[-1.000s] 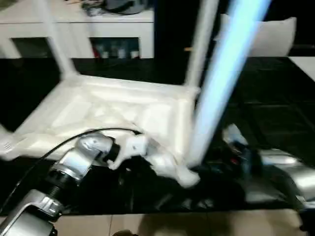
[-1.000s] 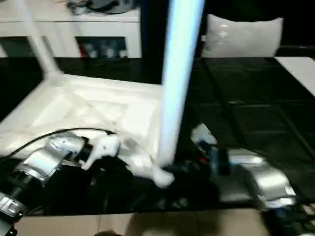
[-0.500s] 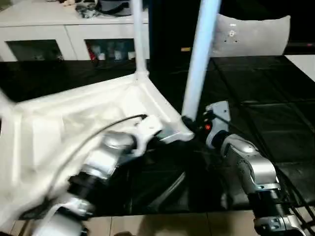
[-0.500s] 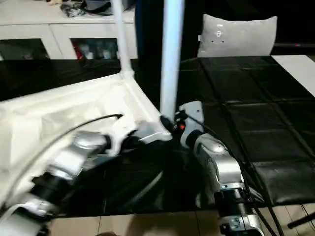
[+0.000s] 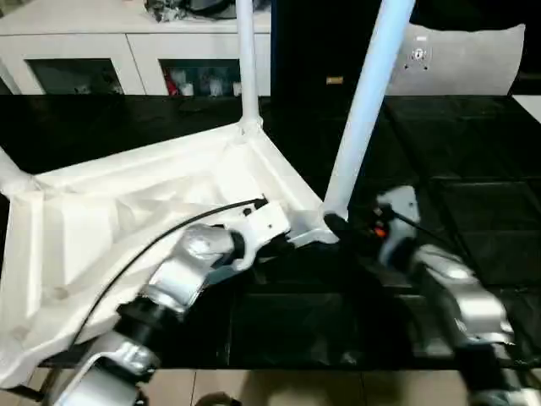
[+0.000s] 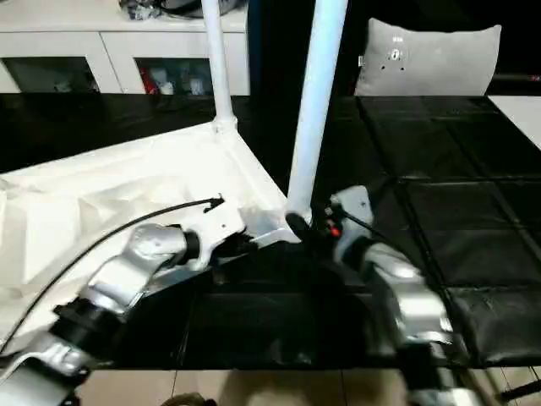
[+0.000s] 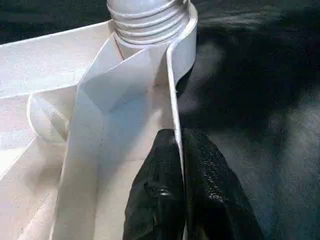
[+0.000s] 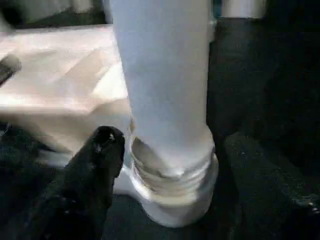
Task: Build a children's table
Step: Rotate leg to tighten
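Lying upside down on the black-covered table top [image 5: 456, 220], the children's table [image 5: 127, 220] shows its ribbed underside, with the white cabinet [image 5: 127, 51] and a white cushion [image 5: 473, 59] beyond it at the far side. Three legs are visible standing in corner sockets: one at the far corner [image 5: 246, 59], one at the near right corner [image 5: 363, 110], and the base of another at the left edge [image 5: 10, 176]. The fourth corner, nearest on the left, cannot be made out, so whether its leg is fitted cannot be told. The left gripper [image 7: 180, 170] has its jaws pressed together on the thin rim of the top [image 7: 172, 95], just beside the near right socket. The right gripper [image 8: 165, 165] stands with its jaws spread to either side of the base of the near right leg, one finger [image 8: 100, 150] just beside the threaded collar [image 8: 170, 175]. Thread still shows above the socket, so this leg probably needs further turning before it is seated.
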{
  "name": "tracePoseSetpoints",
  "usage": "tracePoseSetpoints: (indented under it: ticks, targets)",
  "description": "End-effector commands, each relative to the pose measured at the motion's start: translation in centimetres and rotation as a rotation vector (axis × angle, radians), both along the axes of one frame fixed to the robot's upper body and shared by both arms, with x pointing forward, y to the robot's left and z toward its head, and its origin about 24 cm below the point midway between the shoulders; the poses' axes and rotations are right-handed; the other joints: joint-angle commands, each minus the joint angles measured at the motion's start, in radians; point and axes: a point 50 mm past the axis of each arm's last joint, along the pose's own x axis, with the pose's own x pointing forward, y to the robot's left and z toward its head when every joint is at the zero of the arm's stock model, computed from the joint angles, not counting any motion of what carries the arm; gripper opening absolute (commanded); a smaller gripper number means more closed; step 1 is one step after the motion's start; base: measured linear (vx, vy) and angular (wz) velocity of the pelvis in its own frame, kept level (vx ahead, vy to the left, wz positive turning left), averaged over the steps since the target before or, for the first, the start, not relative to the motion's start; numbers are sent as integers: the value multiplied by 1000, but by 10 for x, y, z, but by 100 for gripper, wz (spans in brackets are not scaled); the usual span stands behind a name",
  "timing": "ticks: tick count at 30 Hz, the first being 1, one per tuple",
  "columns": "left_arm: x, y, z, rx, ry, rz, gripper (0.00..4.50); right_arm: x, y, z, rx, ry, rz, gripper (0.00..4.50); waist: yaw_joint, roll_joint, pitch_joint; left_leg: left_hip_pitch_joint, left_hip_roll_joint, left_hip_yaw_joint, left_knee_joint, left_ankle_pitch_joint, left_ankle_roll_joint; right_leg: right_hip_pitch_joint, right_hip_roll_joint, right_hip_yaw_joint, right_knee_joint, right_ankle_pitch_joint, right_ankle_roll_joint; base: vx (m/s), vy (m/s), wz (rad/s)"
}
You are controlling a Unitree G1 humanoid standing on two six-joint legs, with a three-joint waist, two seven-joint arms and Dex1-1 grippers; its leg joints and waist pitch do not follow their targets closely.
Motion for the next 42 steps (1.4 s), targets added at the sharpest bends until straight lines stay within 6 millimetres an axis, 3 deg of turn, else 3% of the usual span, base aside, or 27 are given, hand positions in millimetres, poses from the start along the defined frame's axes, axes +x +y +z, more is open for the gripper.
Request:
tracePoseSetpoints:
  ticks: [1,3,7,10,11,14,27,31,33,35,37,42]
  targets:
    - [-12,-1,-5,11,25,-130,0,-3,1,14,18,-46,110,391,5,-21,-69,7,72,-24,-50,24,137,55,-96,47,-51,275,-223,0,0,0]
    - [-17,4,-5,24,37,-209,0,-8,-2,17,10,-39,207,391,6,-17,-63,9,75,-25,-53,-23,141,50,-98,44,-60,194,-233,0,0,0]
    - [-22,12,-5,40,61,-309,0,-16,-5,20,3,16,389,391,15,-14,-60,17,86,-23,-56,-58,131,42,-97,44,-63,122,-252,0,0,0]
    - [-25,16,-2,46,89,-377,0,-20,-4,21,5,50,486,357,28,-21,-60,19,87,-20,-57,-67,123,40,-100,44,-64,84,-263,0,0,0]
    - [-26,17,-2,48,94,-391,0,-20,-4,21,5,57,505,357,32,-18,-61,18,88,-20,-57,-64,119,39,-101,45,-62,73,-260,0,0,0]
    - [-30,20,0,82,114,-466,0,-26,-1,20,-3,97,635,320,36,-21,-60,17,88,-17,-58,-73,112,37,-102,45,-63,48,-255,0,0,0]
    - [-26,25,1,91,129,-473,0,-33,2,19,40,182,741,227,52,-29,-64,17,86,-14,-53,-46,110,35,-101,45,-59,65,-251,0,0,0]
    - [-26,24,1,70,142,-442,0,-36,4,21,87,188,734,209,53,-29,-63,17,87,-14,-53,-40,111,35,-101,45,-58,60,-249,0,0,0]
    - [-20,20,1,44,118,-335,0,-35,11,19,116,187,660,207,54,-26,-64,18,88,-14,-52,-34,111,32,-100,46,-57,68,-251,0,0,0]
    - [-12,12,1,-6,106,-176,0,-28,21,11,84,150,509,206,45,-26,-58,19,85,-15,-58,-67,87,30,-103,45,-68,9,-251,0,0,0]
    - [-10,8,1,-28,115,-128,0,-25,25,8,65,132,435,205,40,-25,-58,20,83,-16,-62,-97,55,32,-104,46,-75,-65,-236,0,0,0]
    - [-7,-11,2,-87,130,-17,0,-8,35,-7,-17,150,142,198,-3,-28,-53,19,79,-18,-73,-118,18,35,-98,48,-81,-101,-215,0,0,0]
